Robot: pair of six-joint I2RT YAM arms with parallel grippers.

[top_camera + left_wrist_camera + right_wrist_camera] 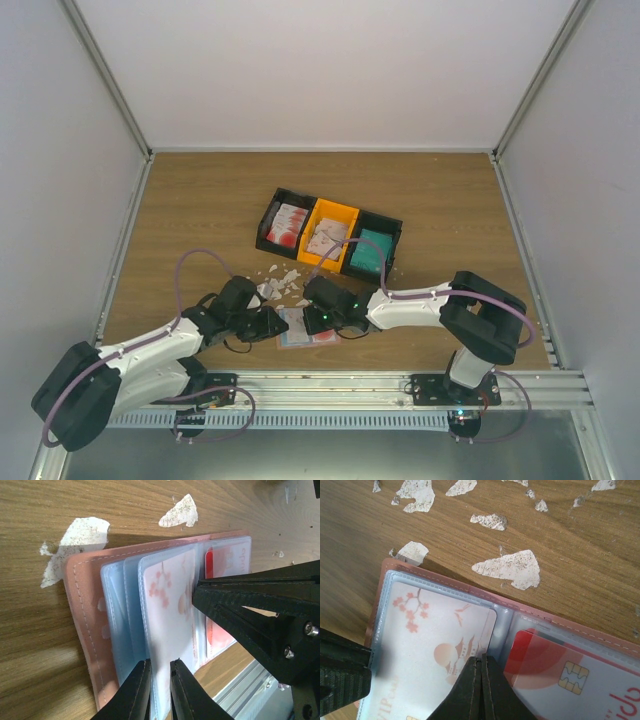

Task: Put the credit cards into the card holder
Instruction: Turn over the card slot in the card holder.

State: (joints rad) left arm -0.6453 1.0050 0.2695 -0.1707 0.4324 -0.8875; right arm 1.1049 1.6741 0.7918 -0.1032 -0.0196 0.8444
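From above, the left gripper (278,325) and right gripper (318,320) covered much of the flat salmon-pink folding card holder (300,338). A red-and-white chip card (570,675) ran off the right wrist view's edge. Print on the cards (288,225) in the black-and-orange tray (268,217) was unreadably small.

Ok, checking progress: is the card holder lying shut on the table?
No, the card holder lies open, with a blossom-print card and a red chip card showing inside.

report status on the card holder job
Left tool slightly open at a sleeve of the open card holder. Right tool shut, tip on the sleeves. Blossom card and red card sleeved. White scraps beside it.
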